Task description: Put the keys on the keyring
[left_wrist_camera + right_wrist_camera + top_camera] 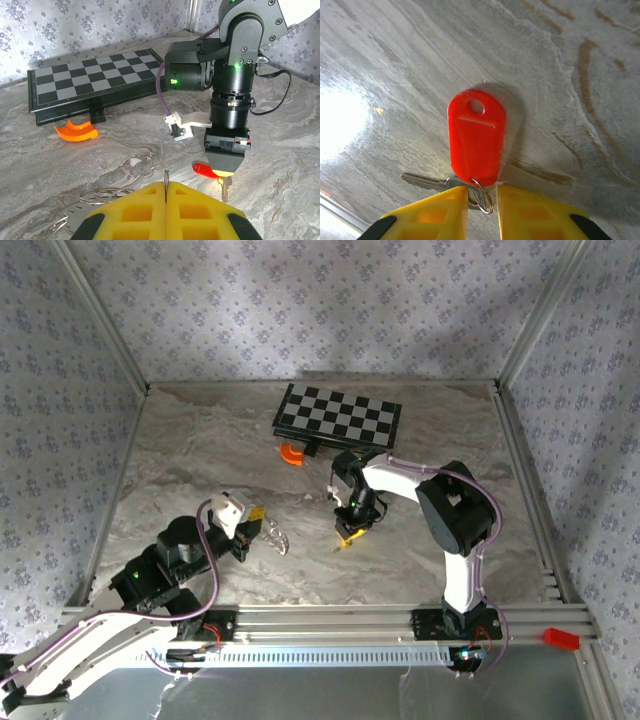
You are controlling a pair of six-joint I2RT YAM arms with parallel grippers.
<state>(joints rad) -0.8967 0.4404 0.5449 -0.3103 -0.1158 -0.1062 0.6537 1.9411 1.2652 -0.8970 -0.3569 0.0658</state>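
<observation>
Here, the ring end of the red-headed key (475, 142) sits inside the narrowly parted right claw (482, 194).

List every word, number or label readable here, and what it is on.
No text can be read.
The red key tag is blank but for a hole and a thin line.
The chessboard bears no letters or numbers.
Any marking on the right gripper is too small to read.

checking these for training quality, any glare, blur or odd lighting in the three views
right wrist: blown-out glare on the table at left, red key tag sharp, yellow fingers slightly blurred; left wrist: chessboard crisp, near fingers a little soft; top external: uneven, mottled light on the wallpaper, shadows soft
</observation>
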